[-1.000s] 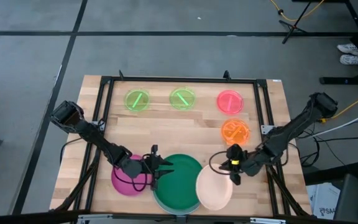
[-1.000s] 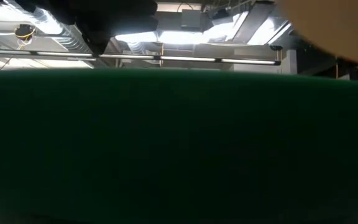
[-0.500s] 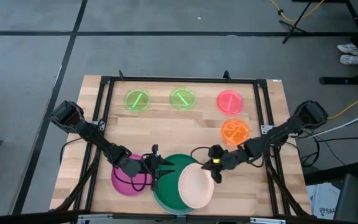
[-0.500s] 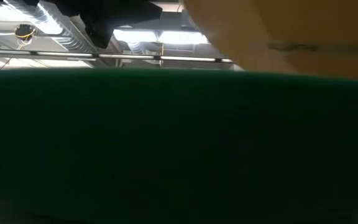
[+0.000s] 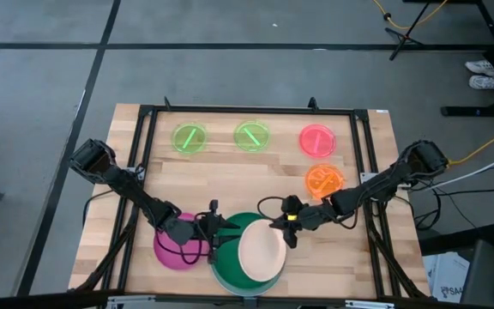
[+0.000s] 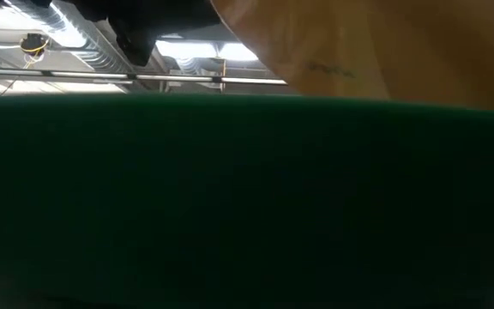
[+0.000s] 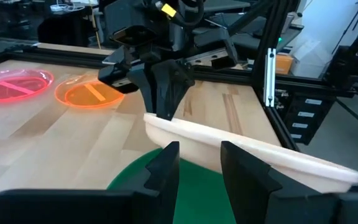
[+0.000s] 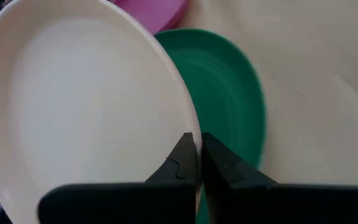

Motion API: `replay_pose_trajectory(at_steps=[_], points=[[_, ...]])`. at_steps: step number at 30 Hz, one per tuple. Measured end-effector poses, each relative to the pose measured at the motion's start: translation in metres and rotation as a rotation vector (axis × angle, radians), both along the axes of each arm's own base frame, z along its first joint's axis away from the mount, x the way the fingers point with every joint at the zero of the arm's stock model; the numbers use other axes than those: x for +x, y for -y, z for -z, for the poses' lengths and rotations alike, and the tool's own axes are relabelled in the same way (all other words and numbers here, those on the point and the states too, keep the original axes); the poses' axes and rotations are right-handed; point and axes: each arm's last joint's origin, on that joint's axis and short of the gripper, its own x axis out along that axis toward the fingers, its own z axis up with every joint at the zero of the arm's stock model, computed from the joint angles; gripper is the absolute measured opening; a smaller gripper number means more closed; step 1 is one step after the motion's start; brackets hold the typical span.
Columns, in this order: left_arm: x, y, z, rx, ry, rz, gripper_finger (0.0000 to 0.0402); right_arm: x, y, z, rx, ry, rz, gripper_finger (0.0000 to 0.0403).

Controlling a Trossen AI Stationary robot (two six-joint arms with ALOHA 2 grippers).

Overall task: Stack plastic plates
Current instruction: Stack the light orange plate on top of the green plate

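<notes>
My right gripper (image 5: pixel 288 227) is shut on the cream plate (image 5: pixel 262 251), which hangs over the dark-green plate (image 5: pixel 230 273) near the table's near edge. My left gripper (image 5: pixel 218 233) is open and stands at the green plate's left rim, beside the magenta plate (image 5: pixel 172 250). In the left wrist view its fingers (image 7: pixel 166 165) point at the cream plate (image 7: pixel 253 155). Two lime-green plates (image 5: pixel 189 138) (image 5: pixel 251 136), the pink-red plate (image 5: pixel 317 139) and the orange plate (image 5: pixel 324 180) lie flat farther back. No light-blue plate shows plainly. My right gripper pinches the cream plate's rim (image 8: pixel 188 124) on its far right side, one finger on the plate's inner face and one under it. The fingers (image 7: pixel 160 93) slant down from the table's right. The plate is tilted over the green plate (image 8: pixel 232 93); whether its lower edge touches cannot be told.
A black metal frame (image 5: pixel 247 112) runs around the wooden table top. In the low view the green plate's wall (image 6: pixel 230 197) fills nearly the whole picture, with the cream plate (image 6: pixel 376 51) above it. Bare wood lies in the table's middle (image 5: pixel 230 180).
My right gripper has moved toward the table's left, still shut on the cream plate. The plate has travelled with it from beside the green plate's right rim to above the green plate.
</notes>
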Motion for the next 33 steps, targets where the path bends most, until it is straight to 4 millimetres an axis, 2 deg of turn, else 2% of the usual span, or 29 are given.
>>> replay_pose_trajectory(at_steps=[13,22,33], points=[[-0.004,0.003,-0.01,0.001,0.038,0.015,0.0111,0.047,-0.024,0.003,-0.084,-0.014,-0.089,0.0001],[-0.016,0.015,-0.016,0.077,0.057,-0.002,0.0111,0.047,-0.021,0.011,-0.136,-0.148,-0.065,0.0001],[-0.018,0.016,-0.016,0.086,0.061,-0.019,0.0111,0.055,-0.014,0.023,-0.161,-0.157,-0.056,0.0001]])
